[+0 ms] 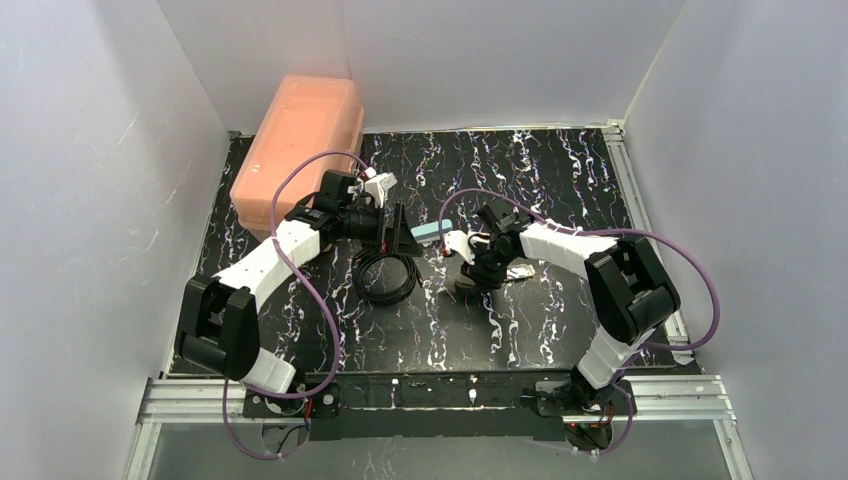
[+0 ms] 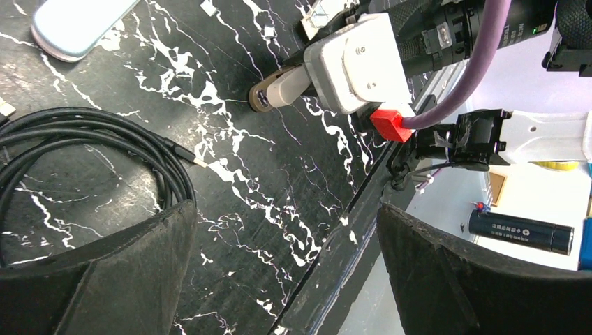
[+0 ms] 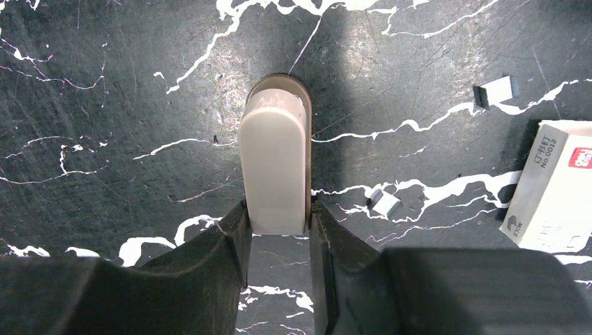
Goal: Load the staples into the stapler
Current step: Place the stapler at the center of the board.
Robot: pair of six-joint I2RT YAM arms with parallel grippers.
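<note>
The light-blue case-like object lies on the black marbled table just right of my left gripper (image 1: 403, 237); its rounded end shows in the left wrist view (image 2: 77, 24). My left gripper (image 2: 286, 279) is open and empty above the table. My right gripper (image 3: 279, 216) is shut on the near end of a pale beige oblong piece (image 3: 275, 164) with a rounded end and a brown base, resting on the table (image 2: 279, 87). Two short silvery staple strips (image 3: 496, 91) (image 3: 384, 202) lie loose to its right. The small cardboard staple sleeve (image 3: 551, 185) lies at the right (image 1: 520, 272).
A coiled black cable (image 1: 385, 272) lies below my left gripper and also shows in the left wrist view (image 2: 91, 153). A large orange lidded box (image 1: 300, 145) stands at the back left. White walls enclose the table on three sides.
</note>
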